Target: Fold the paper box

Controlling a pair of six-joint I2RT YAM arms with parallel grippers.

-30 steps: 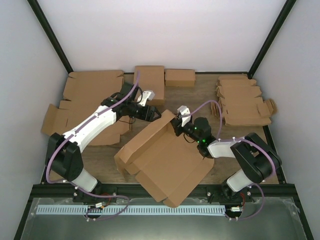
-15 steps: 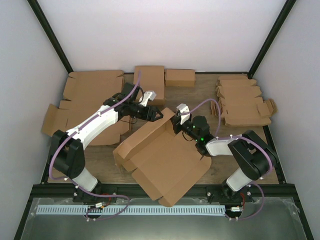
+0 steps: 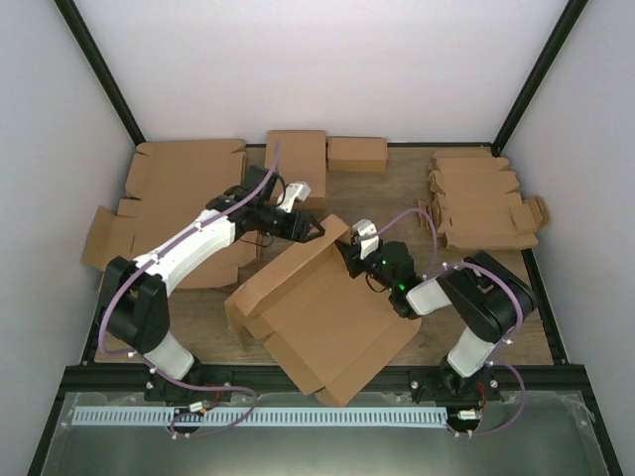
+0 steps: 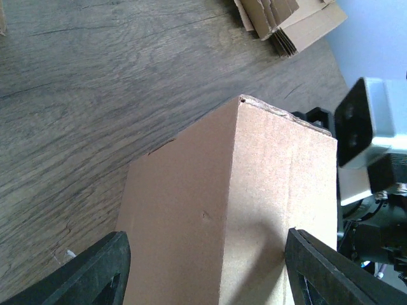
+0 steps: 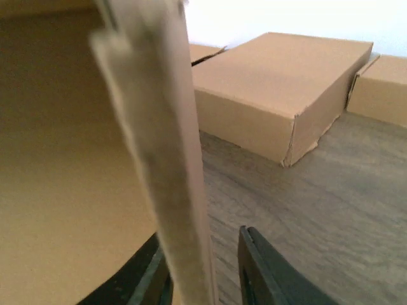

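The paper box [image 3: 317, 312], large brown cardboard, lies half folded at the table's middle with its far side wall raised. My left gripper [image 3: 310, 228] is open and hovers over the box's far corner. In the left wrist view the raised wall [image 4: 254, 190] fills the space between the wide-spread fingers [image 4: 95, 273] of the left gripper [image 4: 206, 276]. My right gripper [image 3: 349, 253] straddles the wall's right end. In the right wrist view the wall's edge [image 5: 165, 140] stands between the jaws of the right gripper [image 5: 206, 279]. It rests against the left finger, with a gap to the right finger [image 5: 261, 273].
Flat cardboard blanks [image 3: 184, 178] lie at the back left. Two folded boxes [image 3: 298, 164] [image 3: 357, 154] stand at the back; both show in the right wrist view [image 5: 286, 82]. A stack of small notched blanks [image 3: 481, 203] sits at the right, also in the left wrist view [image 4: 289, 25].
My left gripper has stayed over the box's far corner. My right gripper has moved down a little, and the box and its raised wall are about where they were.
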